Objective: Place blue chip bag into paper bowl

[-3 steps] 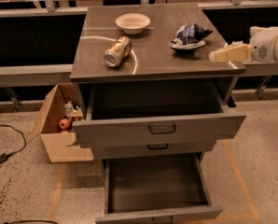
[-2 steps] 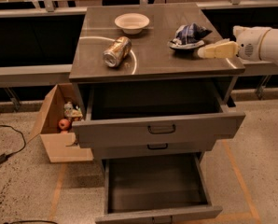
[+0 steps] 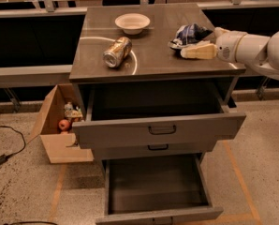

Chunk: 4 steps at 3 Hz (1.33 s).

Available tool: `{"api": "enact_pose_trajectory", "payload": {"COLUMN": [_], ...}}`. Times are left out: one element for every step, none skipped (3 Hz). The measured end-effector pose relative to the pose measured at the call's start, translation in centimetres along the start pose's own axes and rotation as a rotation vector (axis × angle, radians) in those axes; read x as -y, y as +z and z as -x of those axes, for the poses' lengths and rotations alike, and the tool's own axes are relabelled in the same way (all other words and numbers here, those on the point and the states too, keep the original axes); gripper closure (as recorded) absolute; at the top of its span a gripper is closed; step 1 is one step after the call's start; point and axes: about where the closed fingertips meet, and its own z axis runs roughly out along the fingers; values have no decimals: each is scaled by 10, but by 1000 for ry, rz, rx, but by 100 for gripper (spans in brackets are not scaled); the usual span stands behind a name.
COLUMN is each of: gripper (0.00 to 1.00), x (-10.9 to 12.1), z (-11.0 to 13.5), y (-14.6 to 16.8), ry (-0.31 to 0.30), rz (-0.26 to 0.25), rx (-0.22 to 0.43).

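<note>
The blue chip bag (image 3: 188, 33), crumpled dark blue foil with white patches, lies on the right part of the cabinet top. The paper bowl (image 3: 132, 22), off-white and shallow, stands at the back middle of the top and holds nothing. My gripper (image 3: 194, 42) reaches in from the right at the bag. It is open, with one cream finger (image 3: 198, 51) in front of the bag and the other behind it on the far side. The bag lies between them on the surface.
A gold-brown drink can (image 3: 117, 52) lies on its side at the left of the cabinet top (image 3: 149, 62). The top drawer (image 3: 160, 125) and bottom drawer (image 3: 158, 191) stand pulled out. A cardboard box (image 3: 60, 125) with small items sits on the floor at the left.
My gripper has moved left from beyond the cabinet's right edge onto the top, up to the blue chip bag. The bag, bowl and can have not moved.
</note>
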Motion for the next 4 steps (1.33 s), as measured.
{"api": "enact_pose_trajectory", "payload": {"gripper": [0, 18, 40, 64], "x": [-3, -4, -1, 3], "z": [-1, -3, 1, 13], "y": [30, 52, 62, 69], "ry": [-18, -13, -14, -33], "rz": [-24, -53, -85, -96], "rx": [32, 37, 22, -17]}}
